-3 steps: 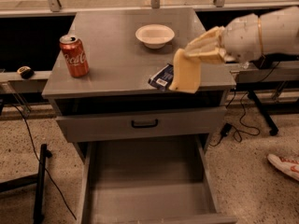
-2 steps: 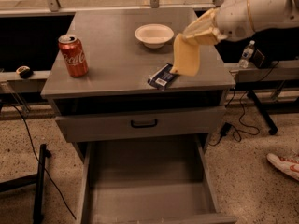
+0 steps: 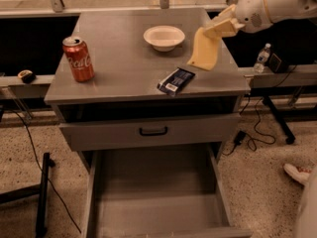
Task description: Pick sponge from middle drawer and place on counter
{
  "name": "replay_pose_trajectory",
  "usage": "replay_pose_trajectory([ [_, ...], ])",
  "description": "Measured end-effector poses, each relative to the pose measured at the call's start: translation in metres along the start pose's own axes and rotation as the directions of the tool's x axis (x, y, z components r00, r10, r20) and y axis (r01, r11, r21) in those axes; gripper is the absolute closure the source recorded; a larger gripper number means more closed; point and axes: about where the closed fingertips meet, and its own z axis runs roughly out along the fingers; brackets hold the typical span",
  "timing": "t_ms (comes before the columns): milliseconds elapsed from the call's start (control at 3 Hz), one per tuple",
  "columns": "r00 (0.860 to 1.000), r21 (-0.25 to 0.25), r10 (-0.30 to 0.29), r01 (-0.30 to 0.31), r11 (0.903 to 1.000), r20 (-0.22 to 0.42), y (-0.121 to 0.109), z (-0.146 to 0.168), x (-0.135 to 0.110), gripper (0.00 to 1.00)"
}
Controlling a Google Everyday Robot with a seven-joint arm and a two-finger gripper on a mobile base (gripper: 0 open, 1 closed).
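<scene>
The pale yellow sponge (image 3: 204, 51) hangs upright from my gripper (image 3: 216, 30), which is shut on its top edge. Both are over the right rear part of the grey counter (image 3: 119, 73), right of the white bowl. The sponge's lower edge is just above or on the counter; I cannot tell which. My white arm (image 3: 277, 4) reaches in from the upper right. The middle drawer (image 3: 158, 192) stands pulled out at the bottom, its grey floor bare.
On the counter stand a red cola can (image 3: 78, 58) at the left, a white bowl (image 3: 164, 36) at the back, and a dark blue packet (image 3: 176, 80) near the front edge. A closed drawer front with black handle (image 3: 153, 131) sits above. A water bottle (image 3: 261, 58) stands to the right.
My gripper has carried the sponge back, from the counter's front right edge to over its right rear part. The can, bowl and packet have not moved.
</scene>
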Motion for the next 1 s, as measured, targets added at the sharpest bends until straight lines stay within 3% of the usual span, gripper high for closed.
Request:
replay_pose_trajectory([
  [333,0.998,-0.054,0.037,-0.039,0.9978,-0.042,-0.011,0.016,0.027,0.96],
  [667,0.996,-0.090,0.040,-0.048,0.9948,-0.084,-0.012,0.023,0.044,0.73],
  [1000,0.990,-0.167,0.017,-0.040,0.9852,-0.138,-0.002,0.034,0.062,0.50],
])
